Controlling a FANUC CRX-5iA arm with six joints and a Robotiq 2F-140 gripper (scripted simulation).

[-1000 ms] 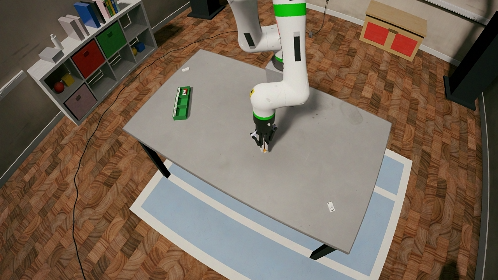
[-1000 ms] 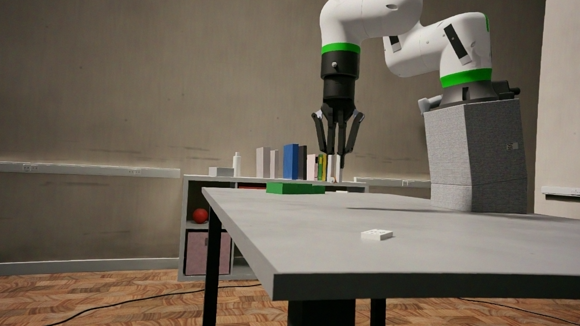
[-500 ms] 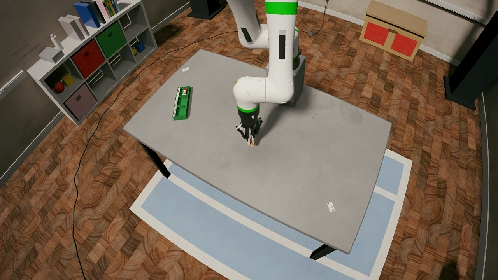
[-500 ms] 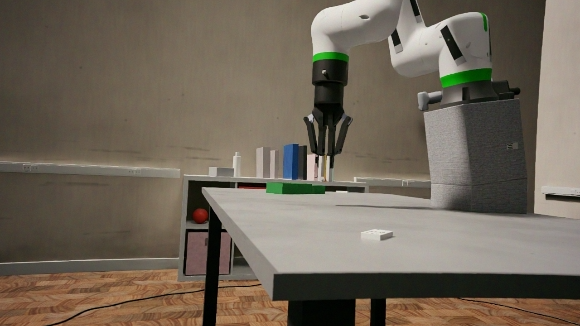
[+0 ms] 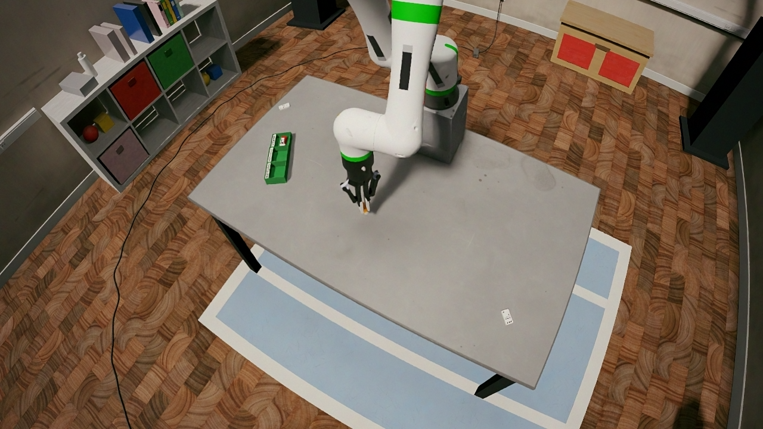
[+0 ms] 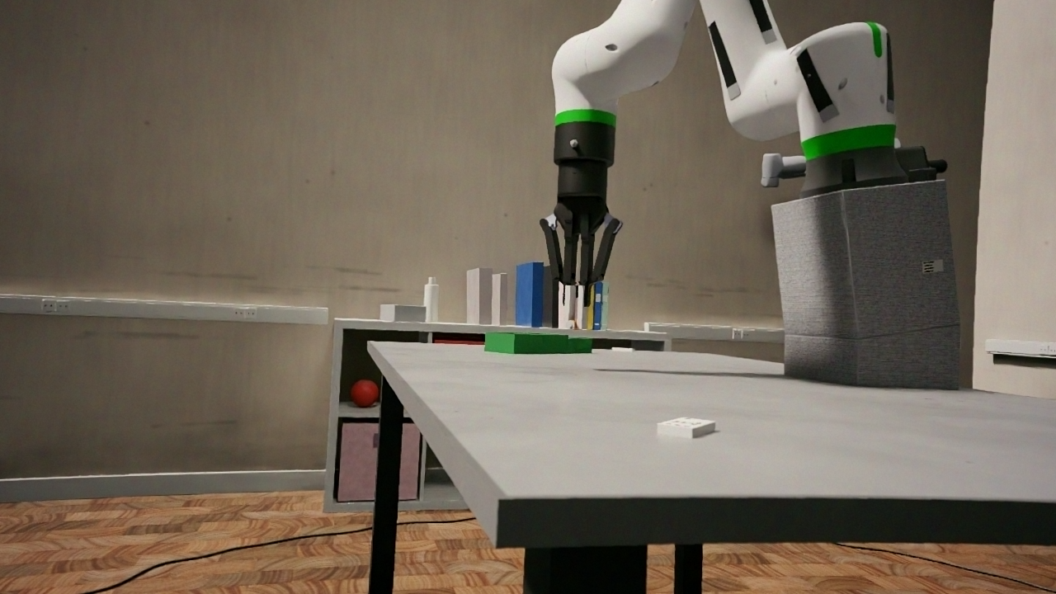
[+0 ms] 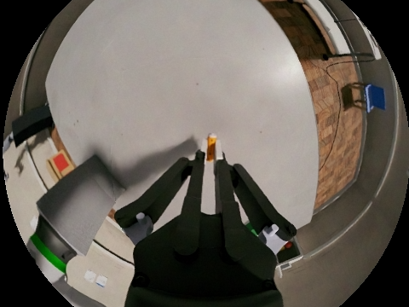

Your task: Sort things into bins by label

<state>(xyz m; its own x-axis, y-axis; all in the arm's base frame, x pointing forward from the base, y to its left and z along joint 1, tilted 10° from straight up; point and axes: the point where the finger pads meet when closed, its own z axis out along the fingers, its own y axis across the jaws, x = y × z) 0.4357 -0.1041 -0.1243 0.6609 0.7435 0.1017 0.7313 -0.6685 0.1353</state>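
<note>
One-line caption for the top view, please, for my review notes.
Fingers grip an orange item above the table, away from the green bins.

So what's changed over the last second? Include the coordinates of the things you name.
The gripper (image 5: 365, 207) (image 6: 578, 294) (image 7: 210, 146) moved left in the top view, toward the green tray (image 5: 276, 180) (image 6: 525, 343) (image 7: 252, 228), the orange piece (image 5: 365, 211) (image 7: 211, 147) held throughout. Nothing let go. Tray and both white tiles (image 5: 506, 316) (image 6: 686, 426) unmoved.
</note>
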